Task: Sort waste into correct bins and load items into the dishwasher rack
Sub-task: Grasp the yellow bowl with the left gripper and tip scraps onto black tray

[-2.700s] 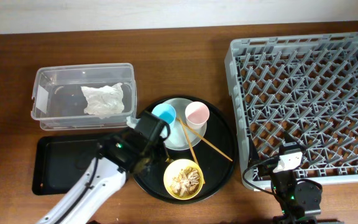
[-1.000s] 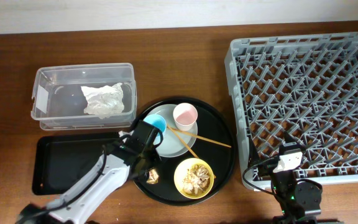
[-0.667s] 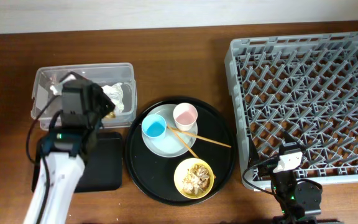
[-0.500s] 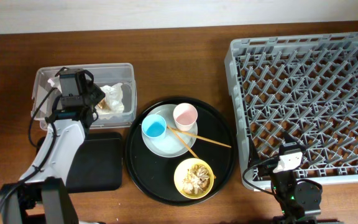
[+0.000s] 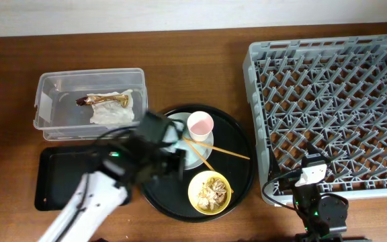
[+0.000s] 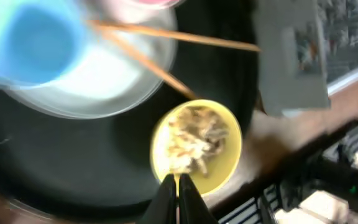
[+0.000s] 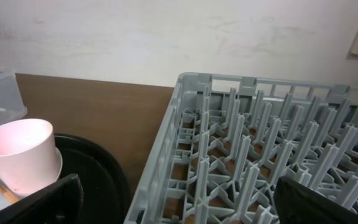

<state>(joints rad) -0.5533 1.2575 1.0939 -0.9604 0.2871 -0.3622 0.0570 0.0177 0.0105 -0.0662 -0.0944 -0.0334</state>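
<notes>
The clear tub holds the white napkin and the gold-brown wrapper. My left gripper is shut and empty over the large round black tray, its tips well above the tray, to the left of and behind the yellow bowl with beige food scraps. The blue cup sits on the pale plate; my arm hides it from overhead. The two chopsticks lie beside the pink cup. My right gripper is open at the rack's front left corner.
The shallow black rectangular tray lies in front of the tub, partly under my left arm. The rack's wall stands close to my right fingers, with the round tray's edge and pink cup to its left.
My left gripper took the wrapper from the round tray to the clear tub, let it go there, and came back shut over the round tray near the bowl. The right arm has not moved.
</notes>
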